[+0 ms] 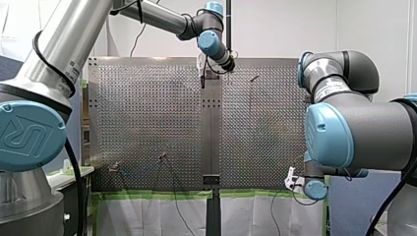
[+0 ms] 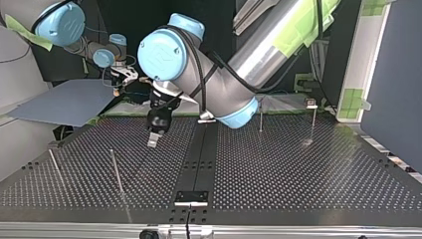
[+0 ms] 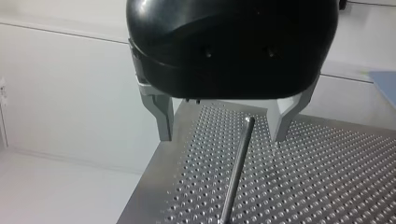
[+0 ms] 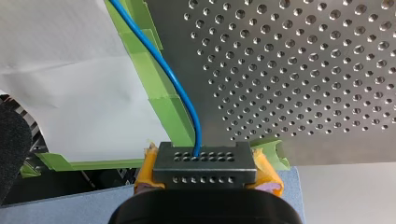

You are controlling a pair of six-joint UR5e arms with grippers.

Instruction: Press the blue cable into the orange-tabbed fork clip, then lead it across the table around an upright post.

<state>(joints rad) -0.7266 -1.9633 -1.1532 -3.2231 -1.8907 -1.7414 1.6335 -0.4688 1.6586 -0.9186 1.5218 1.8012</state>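
Cable [image 4: 184, 93], thin and blue, runs straight ahead from my right gripper [image 4: 204, 163], yellow pads clamped on it. My left gripper [image 3: 223, 137]: fingers spread, slim upright metal post [image 3: 236, 172] ahead.

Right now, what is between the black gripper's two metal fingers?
Nothing held. In the left wrist view my left gripper is open; an upright post beyond shows through the gap.

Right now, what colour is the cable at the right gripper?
The cable is blue; right wrist view shows it best.
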